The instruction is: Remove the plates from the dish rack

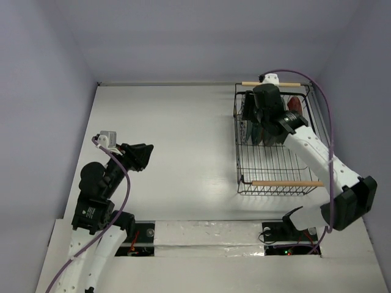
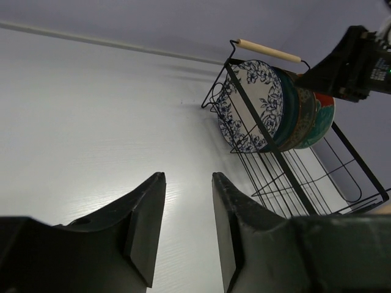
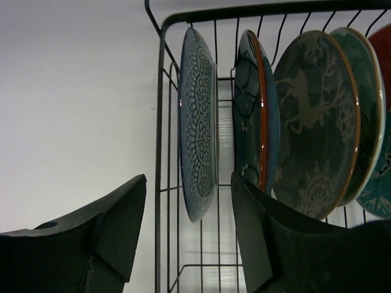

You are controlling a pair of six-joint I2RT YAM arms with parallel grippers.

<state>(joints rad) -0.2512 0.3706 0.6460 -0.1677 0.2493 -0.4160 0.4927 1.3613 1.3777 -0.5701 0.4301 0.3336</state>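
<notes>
The black wire dish rack [image 1: 237, 146] with two wooden handles stands at the right of the table. Plates stand on edge at its far end. In the right wrist view I see, left to right, the patterned-rim plate [image 3: 198, 122], the speckled teal-blue plate [image 3: 250, 110], the deer plate [image 3: 314, 116] and a sliver of the red plate [image 3: 385, 49]. My right gripper [image 3: 186, 180] is open over the rack [image 3: 160, 152]. The patterned-rim plate's edge shows between its fingers, untouched. My left gripper [image 1: 143, 155] is open and empty over the table at the left.
The left wrist view shows the rack [image 2: 360, 162] ahead to the right, the patterned plate [image 2: 250, 104] facing it, and the right arm [image 2: 354, 61] above. White table [image 1: 177, 134] lies between the arms. Grey walls close the back and both sides.
</notes>
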